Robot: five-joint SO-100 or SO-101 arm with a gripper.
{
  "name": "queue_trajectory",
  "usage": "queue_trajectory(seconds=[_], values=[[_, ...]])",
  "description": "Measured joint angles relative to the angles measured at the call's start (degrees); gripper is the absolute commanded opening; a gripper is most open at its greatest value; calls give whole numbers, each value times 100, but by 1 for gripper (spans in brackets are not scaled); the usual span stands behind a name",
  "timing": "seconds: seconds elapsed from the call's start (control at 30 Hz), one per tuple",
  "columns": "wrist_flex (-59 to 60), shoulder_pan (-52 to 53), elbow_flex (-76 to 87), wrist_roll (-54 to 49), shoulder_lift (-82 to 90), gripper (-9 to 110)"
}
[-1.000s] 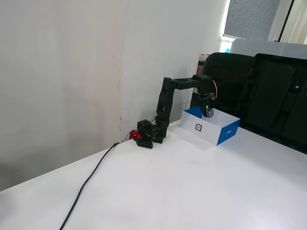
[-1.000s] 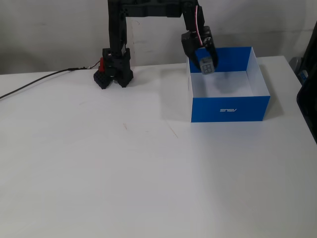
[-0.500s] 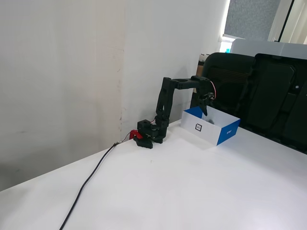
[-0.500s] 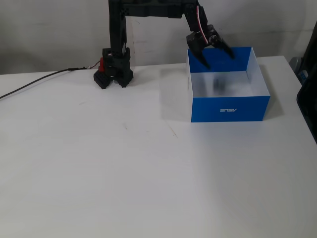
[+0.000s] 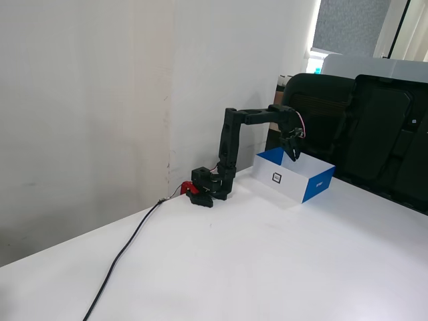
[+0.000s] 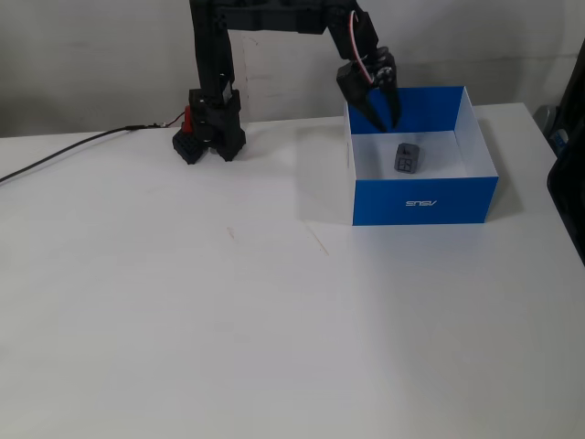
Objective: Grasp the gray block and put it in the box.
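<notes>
Black and empty, the claw (image 6: 382,112) hung over the back left corner of the box (image 6: 426,199) in a fixed view, its two fingers drawn nearly together with only a narrow gap at the tips and nothing between them; a second before it had gripped the gray block (image 6: 408,157) above that same corner, and half a second before its fingers had been spread wide with a blur dropping to the box floor; the block now lay at rest on the white floor inside the box, near the middle, apart from the walls and clear of the claw; I judged the placing done, with only the arm's retreat left. In a fixed view from the side the claw (image 5: 292,154) stood above the box's (image 5: 302,184) far rim, and the block was hidden by the wall. The bench (image 6: 274,329) was plain white and bare but for the arm's base (image 6: 209,139) and a black cable (image 6: 64,157) trailing off; behind stood a white wall (image 5: 100,100), and dark office chairs (image 5: 361,127) crowded the bench's far side.
</notes>
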Motion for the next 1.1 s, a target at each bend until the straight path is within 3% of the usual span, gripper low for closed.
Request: queue_trajectory(seconds=[0.3, 0.6, 0.9, 1.1], values=[[703, -1178, 0, 70, 422, 0], [861, -3437, 0, 70, 888, 0], [-149, -5405, 1450, 79, 1635, 0], [-1222, -6056, 3085, 88, 2417, 0]])
